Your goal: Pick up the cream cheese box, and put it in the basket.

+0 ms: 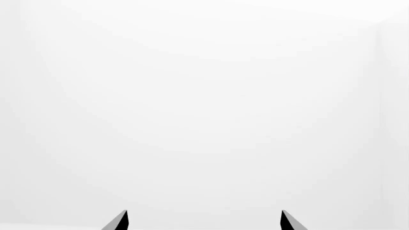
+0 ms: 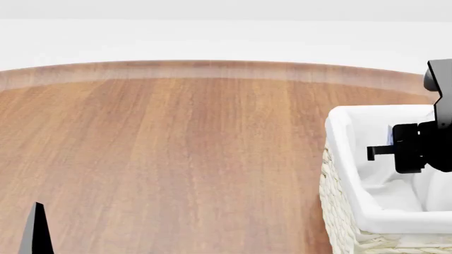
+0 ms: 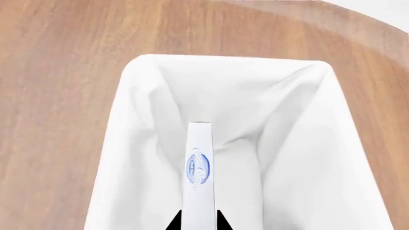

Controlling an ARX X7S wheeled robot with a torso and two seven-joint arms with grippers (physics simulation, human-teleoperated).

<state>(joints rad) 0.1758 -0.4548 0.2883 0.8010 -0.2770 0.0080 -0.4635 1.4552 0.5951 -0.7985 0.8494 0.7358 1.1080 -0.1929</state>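
Left gripper (image 1: 204, 220) idle at near left over table (image 2: 177, 159), fingertips spread, nothing between; likely parked clear of work. Right gripper (image 3: 198, 221) hung above basket (image 2: 339, 174) at right, jaws pinching cream cheese box (image 3: 198, 167) edge-on by thin faces, box over white lining (image 3: 268, 110). Held narrow-side down probably so it drops cleanly inside. Basket interior showed only cloth, no other contents visible. Box not yet released; opening jaws seemingly remained.

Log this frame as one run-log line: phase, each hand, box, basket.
phase: carry over basket | right hand: shut on cream cheese box, edge-on | left hand: open, empty | basket: box not released
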